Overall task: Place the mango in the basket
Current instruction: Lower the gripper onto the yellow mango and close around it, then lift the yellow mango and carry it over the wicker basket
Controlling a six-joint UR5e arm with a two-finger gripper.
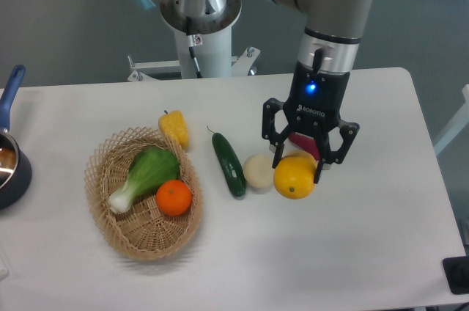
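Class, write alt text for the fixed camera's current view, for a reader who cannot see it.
A robot arm's hand grips a yellow-orange mango over a white table. To the left sit a pale round item, a cucumber, and a wicker basket holding an orange and a leafy green vegetable; a yellow bell pepper lies beside it.

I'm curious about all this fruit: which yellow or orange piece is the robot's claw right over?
The mango, the glossy yellow one between the gripper fingers. The orange sits in the basket; the yellow bell pepper lies beside it.

one mango point(294, 177), one basket point(143, 194), one orange point(174, 198)
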